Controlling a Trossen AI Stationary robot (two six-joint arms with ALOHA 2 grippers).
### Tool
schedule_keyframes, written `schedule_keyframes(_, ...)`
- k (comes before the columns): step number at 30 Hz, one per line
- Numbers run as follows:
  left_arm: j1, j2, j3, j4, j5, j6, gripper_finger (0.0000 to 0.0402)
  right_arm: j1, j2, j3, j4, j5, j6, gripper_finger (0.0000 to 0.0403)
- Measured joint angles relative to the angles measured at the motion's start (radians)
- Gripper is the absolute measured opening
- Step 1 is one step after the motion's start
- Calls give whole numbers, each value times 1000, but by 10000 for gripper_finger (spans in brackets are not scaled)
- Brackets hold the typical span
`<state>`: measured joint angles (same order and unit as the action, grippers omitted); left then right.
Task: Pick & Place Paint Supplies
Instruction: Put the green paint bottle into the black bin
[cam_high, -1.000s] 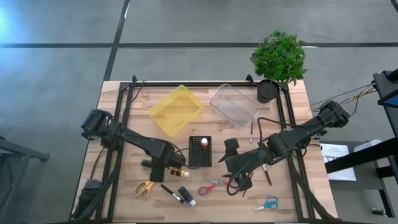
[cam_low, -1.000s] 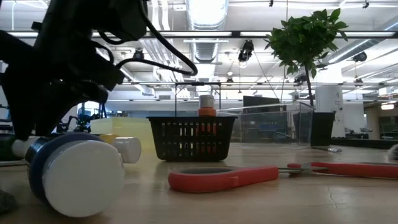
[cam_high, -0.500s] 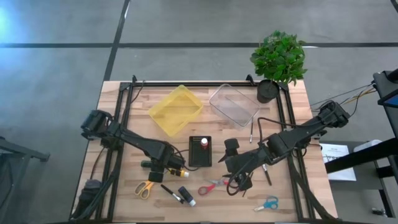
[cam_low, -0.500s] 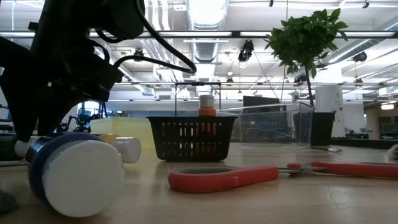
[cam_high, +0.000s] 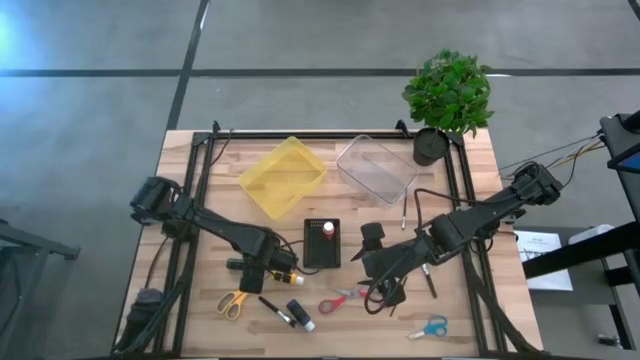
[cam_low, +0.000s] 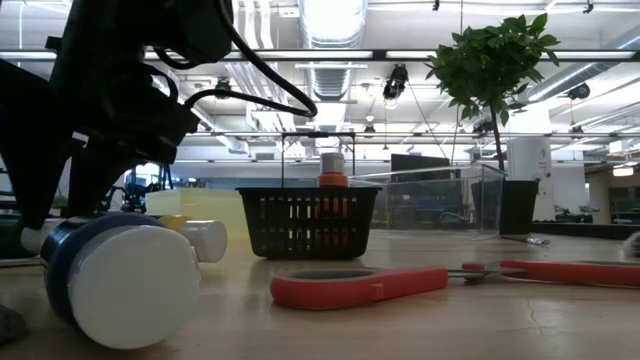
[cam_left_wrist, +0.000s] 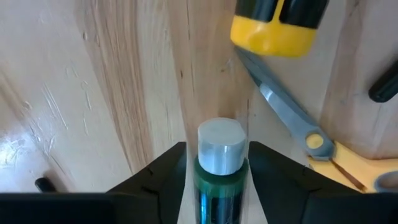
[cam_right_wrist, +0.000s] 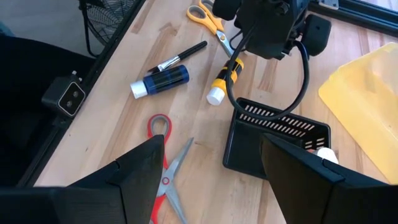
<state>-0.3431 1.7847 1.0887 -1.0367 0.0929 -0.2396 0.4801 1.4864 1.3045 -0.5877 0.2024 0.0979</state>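
A green paint bottle with a pale cap (cam_left_wrist: 219, 163) lies on its side on the table. My left gripper (cam_left_wrist: 217, 186) reaches down over it, open, one finger on each side with a thin strip of table showing between. In the high view this gripper (cam_high: 262, 266) is left of the black basket (cam_high: 322, 243), which holds a red bottle (cam_high: 328, 229) with a white cap. A yellow bottle (cam_high: 289, 272) lies just beyond the green cap. My right gripper (cam_right_wrist: 211, 186) hangs open above the red scissors (cam_right_wrist: 165, 168) and touches nothing.
Yellow scissors (cam_high: 232, 303), a dark brush (cam_high: 275, 310) and a blue bottle (cam_high: 300, 314) lie near the front edge, blue scissors (cam_high: 430, 327) to the right. A yellow tray (cam_high: 283, 177), a clear tray (cam_high: 377, 168) and a potted plant (cam_high: 447, 100) stand at the far side.
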Motion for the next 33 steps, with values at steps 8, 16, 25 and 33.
schedule_keyframes(8, 0, 0, -35, 27, 3, -22, 187, 0, 0, 0, 0, 0, 3, 263)
schedule_keyframes(16, 0, 0, -66, 54, 4, -22, 186, 0, 0, 0, 0, 0, 3, 263)
schedule_keyframes(25, 0, 0, -67, 72, 4, -23, 134, 0, 0, 0, 0, 0, 1, 263)
schedule_keyframes(33, 1, 0, -67, 72, -3, -37, 114, 0, 0, 0, 0, 0, 2, 263)
